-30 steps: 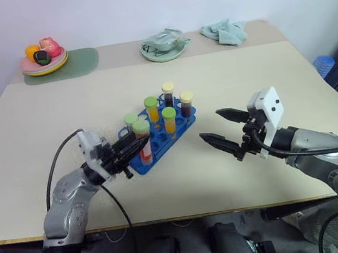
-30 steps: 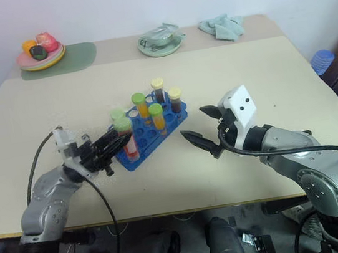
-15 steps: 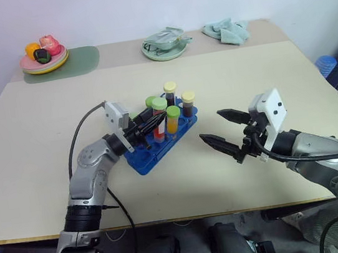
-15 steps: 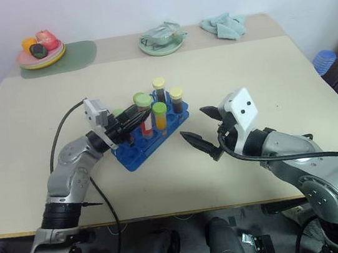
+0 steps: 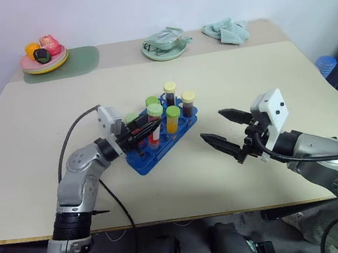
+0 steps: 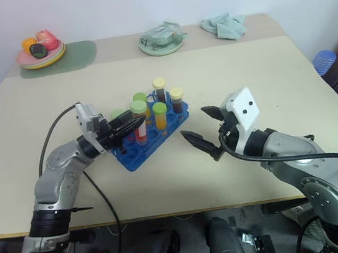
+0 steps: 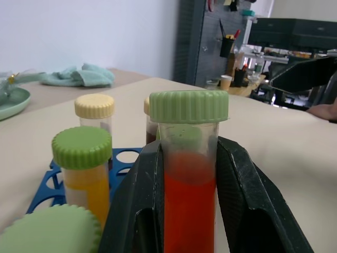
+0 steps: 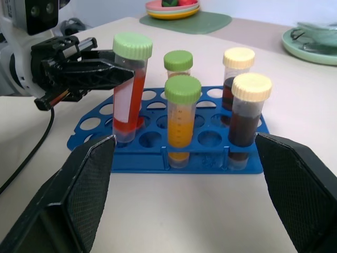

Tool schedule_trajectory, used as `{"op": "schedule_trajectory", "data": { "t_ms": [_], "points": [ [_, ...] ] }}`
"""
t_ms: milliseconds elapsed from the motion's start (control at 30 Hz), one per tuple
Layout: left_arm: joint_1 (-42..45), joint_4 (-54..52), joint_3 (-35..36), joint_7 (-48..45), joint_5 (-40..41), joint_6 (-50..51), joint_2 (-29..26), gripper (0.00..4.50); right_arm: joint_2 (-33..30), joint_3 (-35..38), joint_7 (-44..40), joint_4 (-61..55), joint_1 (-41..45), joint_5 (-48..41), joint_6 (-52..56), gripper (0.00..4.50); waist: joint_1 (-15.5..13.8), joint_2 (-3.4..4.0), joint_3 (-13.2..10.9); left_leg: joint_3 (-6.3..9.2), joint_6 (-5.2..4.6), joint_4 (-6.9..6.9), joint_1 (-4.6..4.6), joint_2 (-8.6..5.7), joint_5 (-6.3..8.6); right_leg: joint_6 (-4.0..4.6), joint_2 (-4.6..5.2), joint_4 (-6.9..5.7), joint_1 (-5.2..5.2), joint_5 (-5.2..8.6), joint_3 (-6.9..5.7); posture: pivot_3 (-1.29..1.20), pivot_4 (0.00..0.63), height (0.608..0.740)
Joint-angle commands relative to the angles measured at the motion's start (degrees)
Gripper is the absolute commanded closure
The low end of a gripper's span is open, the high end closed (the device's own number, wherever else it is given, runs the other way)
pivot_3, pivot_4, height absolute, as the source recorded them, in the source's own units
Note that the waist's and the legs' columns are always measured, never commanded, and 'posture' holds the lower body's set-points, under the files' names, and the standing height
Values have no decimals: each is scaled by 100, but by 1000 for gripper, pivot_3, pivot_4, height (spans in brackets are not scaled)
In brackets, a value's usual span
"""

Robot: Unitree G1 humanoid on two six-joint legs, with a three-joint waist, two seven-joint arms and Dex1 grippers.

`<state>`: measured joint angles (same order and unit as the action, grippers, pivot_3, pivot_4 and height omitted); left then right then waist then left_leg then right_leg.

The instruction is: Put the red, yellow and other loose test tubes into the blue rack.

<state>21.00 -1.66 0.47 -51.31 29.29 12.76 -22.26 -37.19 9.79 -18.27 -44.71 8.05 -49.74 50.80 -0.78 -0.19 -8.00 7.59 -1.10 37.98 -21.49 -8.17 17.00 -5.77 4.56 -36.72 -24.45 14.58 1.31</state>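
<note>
My left gripper [image 5: 151, 124] is shut on a red tube [image 5: 154, 123] with a pale green cap [image 7: 188, 106]. The tube stands upright over the blue rack [image 5: 141, 162], its lower end at a hole [image 8: 124, 138] in the rack's left part. Yellow-orange tubes with green caps [image 5: 173, 119] and dark brown tubes with pale yellow caps [image 5: 187, 103] stand in the rack. Another green cap [image 5: 131, 118] shows beside the left gripper. To the right of the rack, my right gripper [image 5: 211, 125] hovers open over the table, holding nothing.
A plate of toy fruit [image 5: 43, 58] on a green mat [image 5: 79, 61] sits at the far left. A pale green dish [image 5: 163, 47] and a teal cloth [image 5: 224, 31] lie along the far edge. Bare tabletop [image 5: 262, 75] surrounds the rack.
My left gripper carried the red tube from the rack's near-left corner farther over the rack, and the tube now stands more upright. The right gripper stayed still and open.
</note>
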Motion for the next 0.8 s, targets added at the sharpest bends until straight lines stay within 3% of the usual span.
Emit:
{"op": "schedule_trajectory", "data": {
  "t_ms": [33,500,800],
  "points": [
    [-33,141,82,-110,-56,-126,-52,3729,-38,110,-14,-122,-13,-15,-111,179,3,0,0,0,0,0,0,0,0,0,0,0,0,0,0,0,150,740],
    [-227,161,-47,-536,-121,-334,-68,3729,-43,119,78,-132,98,-118,-40,179,2,0,0,1,-1,-1,1,0,1,0,0,1,1,0,0,0,150,740],
    [-61,738,-140,-428,-599,-914,-12,3729,-67,148,89,-147,53,-151,-61,179,4,0,0,1,-2,-1,2,0,1,0,0,4,3,0,0,0,150,740]
  ]
}}
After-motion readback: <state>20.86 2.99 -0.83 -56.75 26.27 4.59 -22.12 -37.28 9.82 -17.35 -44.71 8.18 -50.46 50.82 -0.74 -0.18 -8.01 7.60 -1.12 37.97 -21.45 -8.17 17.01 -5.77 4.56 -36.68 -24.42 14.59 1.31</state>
